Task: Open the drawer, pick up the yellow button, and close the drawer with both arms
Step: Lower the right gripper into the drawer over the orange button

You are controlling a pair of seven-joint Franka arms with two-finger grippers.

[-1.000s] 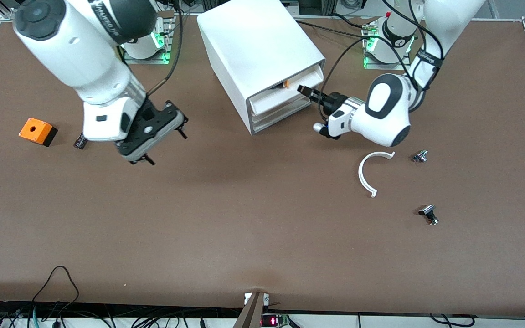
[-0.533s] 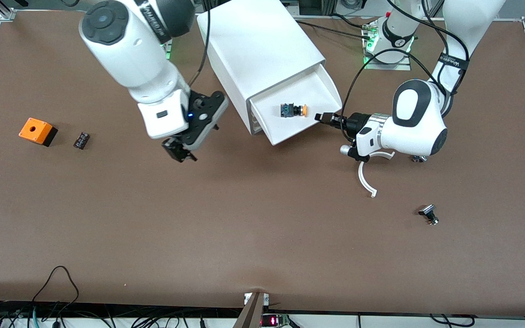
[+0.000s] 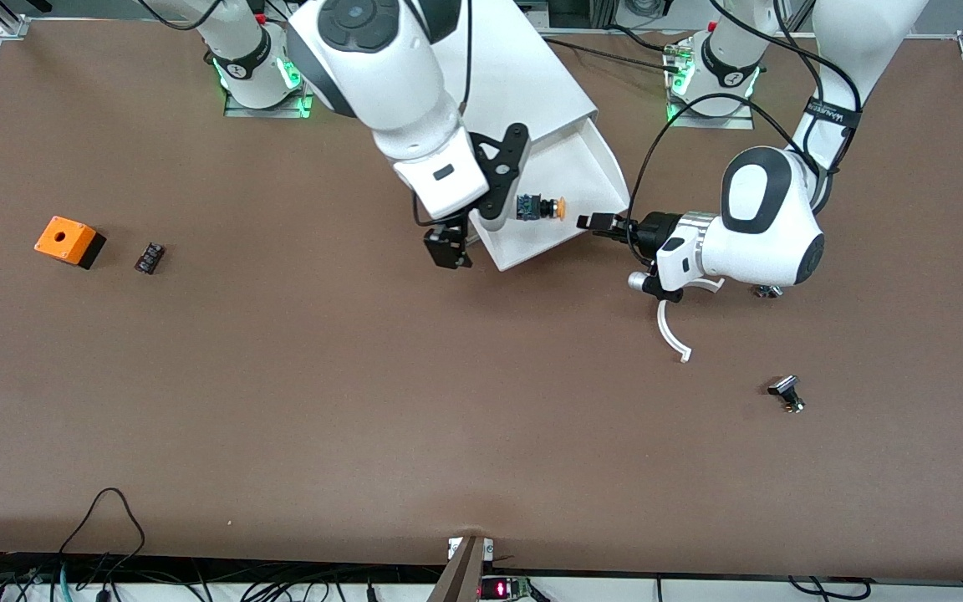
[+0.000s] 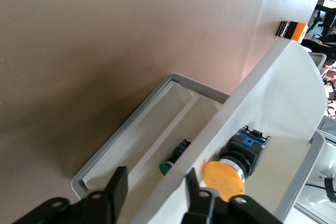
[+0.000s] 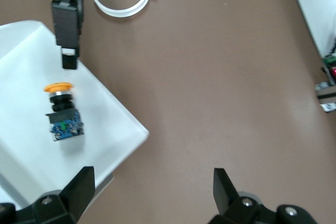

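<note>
I see the shallow white tray-like drawer (image 3: pixel 569 180) pulled out of the white box cabinet (image 3: pixel 532 79), the orange-capped button (image 3: pixel 538 206) lying in it. Left gripper (image 3: pixel 597 222) sits at the drawer's front edge, jaws parted around it. Right gripper (image 3: pixel 449 247) hangs over the drawer's corner, jaws spread, empty.
</note>
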